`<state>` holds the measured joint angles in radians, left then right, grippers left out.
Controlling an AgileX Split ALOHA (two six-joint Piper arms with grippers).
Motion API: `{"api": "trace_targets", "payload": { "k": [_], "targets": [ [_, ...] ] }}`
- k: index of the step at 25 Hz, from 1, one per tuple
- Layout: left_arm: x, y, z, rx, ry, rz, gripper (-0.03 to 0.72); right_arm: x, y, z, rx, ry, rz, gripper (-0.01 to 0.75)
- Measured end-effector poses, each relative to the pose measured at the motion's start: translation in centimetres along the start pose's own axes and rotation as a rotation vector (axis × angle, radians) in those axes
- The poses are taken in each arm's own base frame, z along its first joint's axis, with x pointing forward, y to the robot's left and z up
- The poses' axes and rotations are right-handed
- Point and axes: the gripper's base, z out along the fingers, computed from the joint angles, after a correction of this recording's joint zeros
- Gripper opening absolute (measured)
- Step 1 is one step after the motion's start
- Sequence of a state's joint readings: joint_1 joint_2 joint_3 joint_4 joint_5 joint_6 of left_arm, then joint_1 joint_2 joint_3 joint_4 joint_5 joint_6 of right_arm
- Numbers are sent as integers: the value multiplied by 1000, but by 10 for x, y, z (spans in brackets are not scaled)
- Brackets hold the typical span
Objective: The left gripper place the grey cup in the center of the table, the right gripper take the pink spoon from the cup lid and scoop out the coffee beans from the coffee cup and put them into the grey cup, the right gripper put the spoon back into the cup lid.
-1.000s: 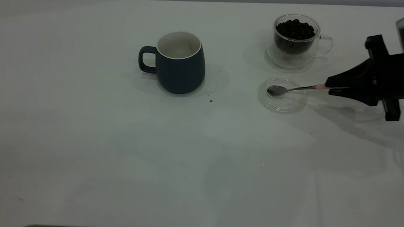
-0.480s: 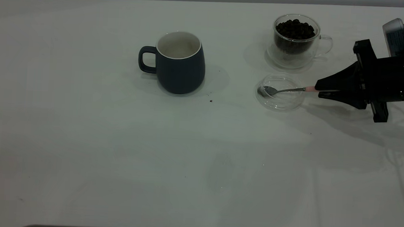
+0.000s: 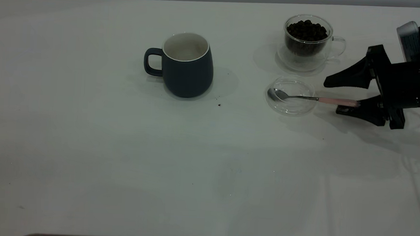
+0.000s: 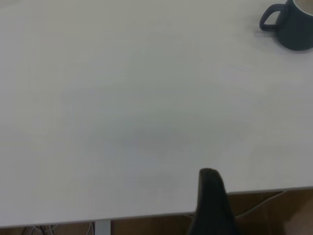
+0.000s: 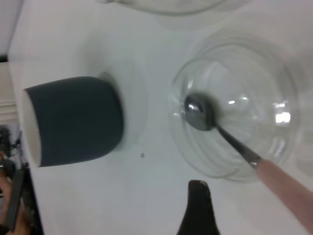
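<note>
On my smooth white bench [image 3: 86, 144], my right tool [image 3: 335, 95] stands spread apart around the spoon [image 3: 304, 98]'s pink handle. Its shiny bowl rests in the clear round lid [image 3: 290, 108]. Farther off, the glass cup [image 3: 307, 44] holds dark beans [image 3: 306, 29]; the rounded grey mug [image 3: 187, 64] sits mid-bench.

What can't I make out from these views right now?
- Grey cup contents: exterior view shows only a white inside; any beans in it cannot be seen.
- Left gripper: left wrist view shows one dark finger, the rest cut off by the edge.
- Coffee cup: cut off in right wrist view.
</note>
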<state>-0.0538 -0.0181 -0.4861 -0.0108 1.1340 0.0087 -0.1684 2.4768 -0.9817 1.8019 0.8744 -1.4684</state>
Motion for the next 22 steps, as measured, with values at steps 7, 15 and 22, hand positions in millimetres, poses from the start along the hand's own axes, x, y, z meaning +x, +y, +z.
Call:
{"api": "trace_targets", "payload": {
  "k": [7,15,22],
  "targets": [
    [0,0,0,0,0,0,567,-3,-2,-5,81,9,-48,636],
    [0,0,0,0,0,0,567,-29,55,-89,178,-36,-218,615],
    [0,0,0,0,0,0,567,-2,142,-165,399,20,-304,599]
  ]
}}
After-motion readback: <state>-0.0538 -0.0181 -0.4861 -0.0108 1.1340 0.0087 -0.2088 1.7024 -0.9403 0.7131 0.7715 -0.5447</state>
